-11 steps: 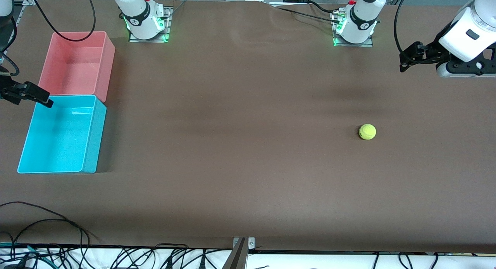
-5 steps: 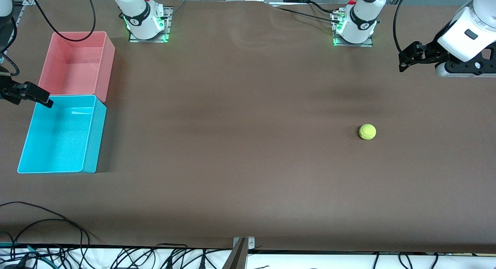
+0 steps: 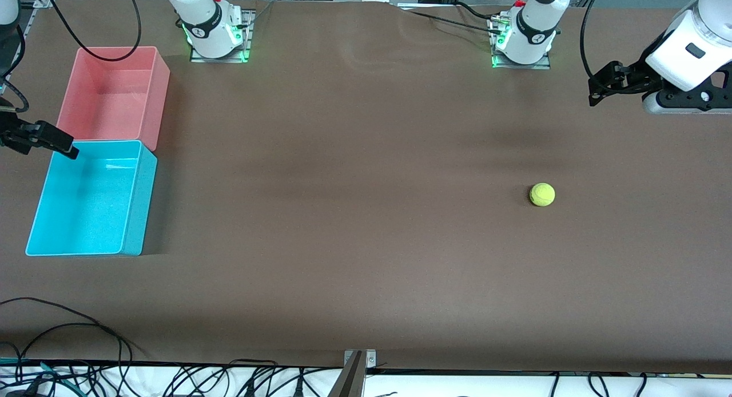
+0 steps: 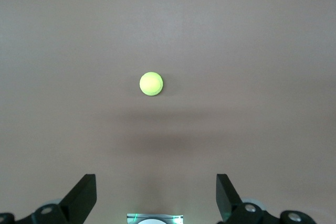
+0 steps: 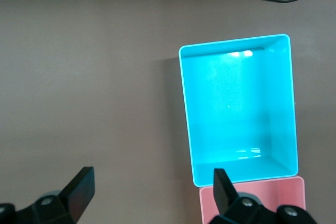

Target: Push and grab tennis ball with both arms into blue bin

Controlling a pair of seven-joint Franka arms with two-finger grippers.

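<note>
Starting at the left tool [image 3: 597,88], we see its black fingers spread wide and empty, up over the bench [image 3: 366,242] at the left arm's end. The small fuzzy yellow-green tennis ball [image 3: 542,194] lies untouched on that brown bench. Our right tool [image 3: 54,142], equally open, hangs over the empty bright cyan-blue rectangular plastic bin [image 3: 137,202]. We judge nothing done yet.

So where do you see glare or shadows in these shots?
Right wrist view: bright glare patches on the blue bin's floor. Left wrist view: a soft dark shadow band on the table below the tennis ball. Front view: green glow at both arm bases, faint broad shadows across the table.
</note>
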